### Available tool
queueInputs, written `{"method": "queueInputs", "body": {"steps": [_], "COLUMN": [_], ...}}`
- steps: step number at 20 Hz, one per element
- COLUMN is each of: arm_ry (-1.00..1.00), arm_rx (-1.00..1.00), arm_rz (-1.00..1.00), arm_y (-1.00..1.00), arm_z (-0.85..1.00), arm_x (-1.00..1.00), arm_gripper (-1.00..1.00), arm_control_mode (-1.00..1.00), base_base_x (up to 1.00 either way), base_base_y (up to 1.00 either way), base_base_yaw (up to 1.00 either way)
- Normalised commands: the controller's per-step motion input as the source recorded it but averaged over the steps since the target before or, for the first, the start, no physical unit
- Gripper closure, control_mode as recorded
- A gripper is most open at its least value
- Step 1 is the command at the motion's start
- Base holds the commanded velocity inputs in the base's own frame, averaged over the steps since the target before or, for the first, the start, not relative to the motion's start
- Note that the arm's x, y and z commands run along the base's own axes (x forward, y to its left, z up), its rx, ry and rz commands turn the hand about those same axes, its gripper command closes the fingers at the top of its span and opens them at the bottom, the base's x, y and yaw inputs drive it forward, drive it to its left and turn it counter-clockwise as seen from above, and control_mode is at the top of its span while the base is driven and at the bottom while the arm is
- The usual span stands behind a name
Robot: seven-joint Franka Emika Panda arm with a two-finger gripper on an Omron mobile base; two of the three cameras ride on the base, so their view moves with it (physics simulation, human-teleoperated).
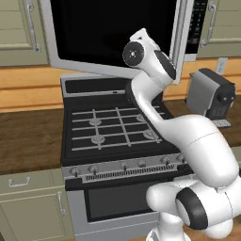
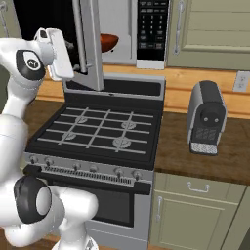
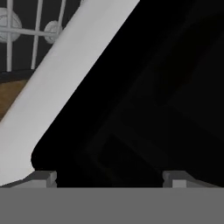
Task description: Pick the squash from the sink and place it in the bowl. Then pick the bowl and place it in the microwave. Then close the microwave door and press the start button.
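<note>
The microwave door (image 1: pixel 113 33) hangs partly open across the top of the left base view, its big dark window facing the camera and its silver frame slanting down toward the stove (image 1: pixel 115 127). In the right base view the same door shows edge-on at the upper left of centre, with its long silver handle (image 2: pixel 78 34) running top to bottom. Behind it, the bowl (image 2: pixel 109 41) sits inside the white microwave (image 2: pixel 124 34), in the upper middle of the frame, just left of the black keypad (image 2: pixel 152 27). Whether the squash is in the bowl cannot be told. The arm's hand is raised at the upper left of the right base view, close against the door's window side. In the hand view the tool (image 3: pixel 109 179) is at the bottom edge with its two fingertips (image 3: pixel 43 178) spread far apart and nothing between them; the door's dark glass lies just ahead, and its silver frame crosses the upper left. A grey coffee machine (image 2: pixel 207 117) stands on the wooden counter (image 2: pixel 195 156) at the right of the stove.
</note>
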Motion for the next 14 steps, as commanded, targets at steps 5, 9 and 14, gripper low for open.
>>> {"method": "queueInputs", "body": {"steps": [5, 9, 14], "arm_ry": [0.0, 0.03, 0.0], "arm_rx": [0.0, 0.0, 0.0], "arm_rz": [0.01, 0.04, 0.1], "arm_y": [-0.38, -0.03, 0.0], "arm_z": [0.07, -0.13, -0.03], "arm_x": [0.83, 0.66, 0.34], "arm_gripper": [-1.0, -1.0, -1.0], "arm_control_mode": [-1.0, -1.0, -1.0], "base_base_x": [0.0, 0.0, 0.0], "base_base_y": [0.0, 0.0, 0.0], "base_base_yaw": [0.0, 0.0, 0.0]}}
